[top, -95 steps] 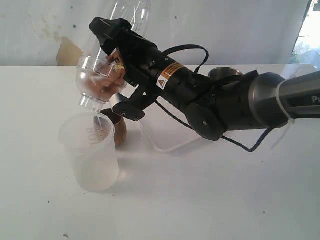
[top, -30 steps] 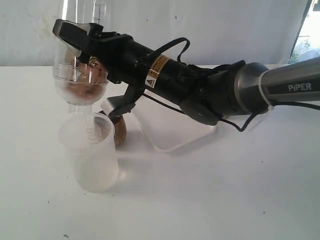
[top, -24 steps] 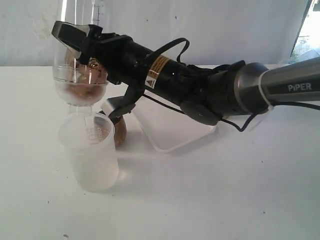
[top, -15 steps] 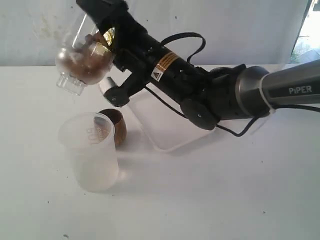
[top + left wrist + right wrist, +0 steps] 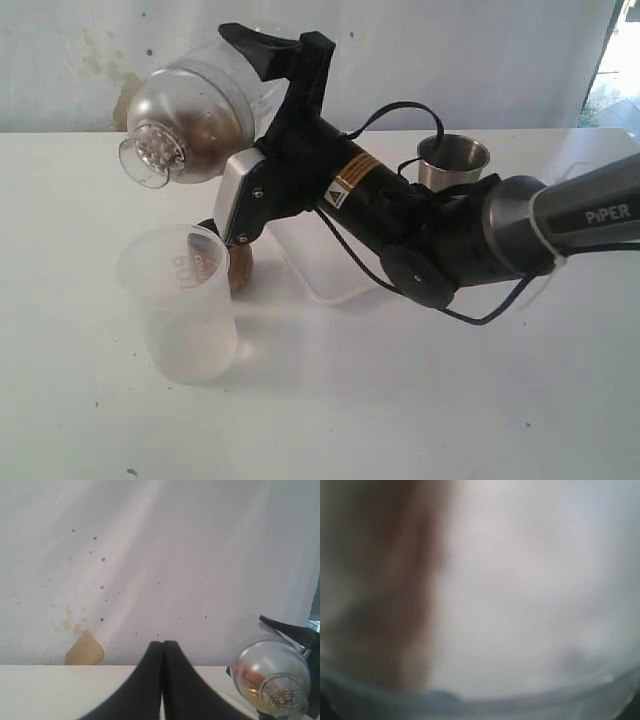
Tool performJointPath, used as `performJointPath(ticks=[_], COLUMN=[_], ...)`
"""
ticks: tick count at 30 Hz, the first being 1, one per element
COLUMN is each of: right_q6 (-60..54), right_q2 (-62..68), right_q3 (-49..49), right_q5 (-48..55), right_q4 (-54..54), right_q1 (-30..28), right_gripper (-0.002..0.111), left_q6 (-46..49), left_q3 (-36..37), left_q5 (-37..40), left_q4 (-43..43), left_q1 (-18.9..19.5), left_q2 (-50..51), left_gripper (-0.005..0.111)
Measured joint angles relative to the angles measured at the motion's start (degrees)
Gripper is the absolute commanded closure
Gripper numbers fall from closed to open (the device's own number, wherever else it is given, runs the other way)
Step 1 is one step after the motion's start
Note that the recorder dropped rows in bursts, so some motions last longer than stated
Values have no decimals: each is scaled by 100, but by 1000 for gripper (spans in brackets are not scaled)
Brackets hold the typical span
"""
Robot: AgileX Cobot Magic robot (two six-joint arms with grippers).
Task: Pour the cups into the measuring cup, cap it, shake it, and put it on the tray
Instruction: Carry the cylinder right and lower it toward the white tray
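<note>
My right gripper [image 5: 232, 115] is shut on the measuring cup [image 5: 195, 115], a clear cylinder held in the air on its side. Its capped, perforated end [image 5: 152, 155] faces the exterior camera, and brown contents show inside. In the right wrist view the cup's wall [image 5: 520, 605] fills the frame as a blur. The brown wooden cup [image 5: 241, 266] stands below the gripper, half hidden behind a frosted beaker. Behind the arm the steel tumbler [image 5: 453, 160] is upright. The white tray [image 5: 322, 275] lies under the arm. My left gripper [image 5: 162, 647] is shut on nothing, with the measuring cup [image 5: 272, 677] off to its side.
A frosted translucent beaker [image 5: 185, 305] with printed marks stands on the white table [image 5: 400, 400] at the front left, just under the held cup. A white wall [image 5: 450, 60] runs along the table's far edge.
The measuring cup was held cap-down over the beaker a second ago. My right gripper has swung it up and turned it, so the capped end now faces the camera. The left gripper stayed shut.
</note>
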Motion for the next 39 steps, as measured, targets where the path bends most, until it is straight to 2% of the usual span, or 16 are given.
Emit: performJointPath(ticks=[16, 18, 20, 24, 27, 31, 39], right_q6=[223, 1006, 2558, 5562, 6930, 7515, 7656], right_q2=[0, 0, 0, 0, 0, 0, 0], right_q3=[55, 66, 91, 102, 102, 102, 103], right_q5=[171, 251, 263, 263, 273, 286, 598], right_q4=[37, 325, 1008, 3095, 4353, 5296, 5281], right_q1=[0, 0, 0, -23, -60, -72, -72], right_gripper=[108, 108, 108, 108, 108, 108, 108], left_q6=[0, 0, 0, 0, 0, 0, 0], left_q3=[0, 0, 0, 0, 0, 0, 0], left_q5=[12, 22, 22, 22, 22, 22, 22], left_q4=[0, 0, 0, 0, 0, 0, 0], left_q1=[0, 0, 0, 0, 0, 0, 0], left_q2=[0, 0, 0, 0, 0, 0, 0], left_gripper=[107, 107, 107, 107, 107, 107, 107])
